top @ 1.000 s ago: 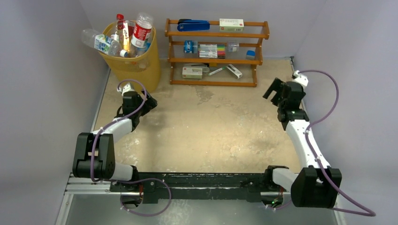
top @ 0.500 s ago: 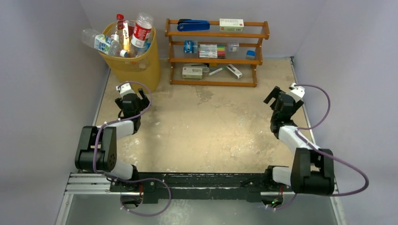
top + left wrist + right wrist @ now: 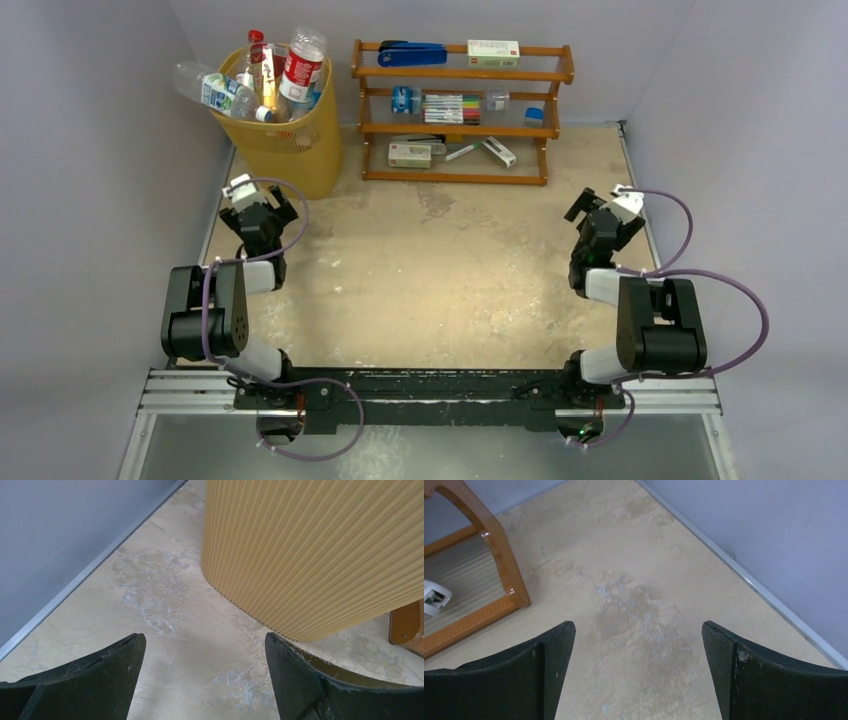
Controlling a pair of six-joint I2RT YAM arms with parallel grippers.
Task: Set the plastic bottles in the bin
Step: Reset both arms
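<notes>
Inside bin, plastic bottles mostly upright; one lies across rim.

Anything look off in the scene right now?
One clear bottle lies tilted across the left rim of the bin, its end poking outside. The other bottles are heaped above the rim.

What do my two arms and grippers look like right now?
The left arm and right arm have white links, black joint housings and a looping purple cable. The left gripper and right gripper each have two black, curved, tapering fingers.
</notes>
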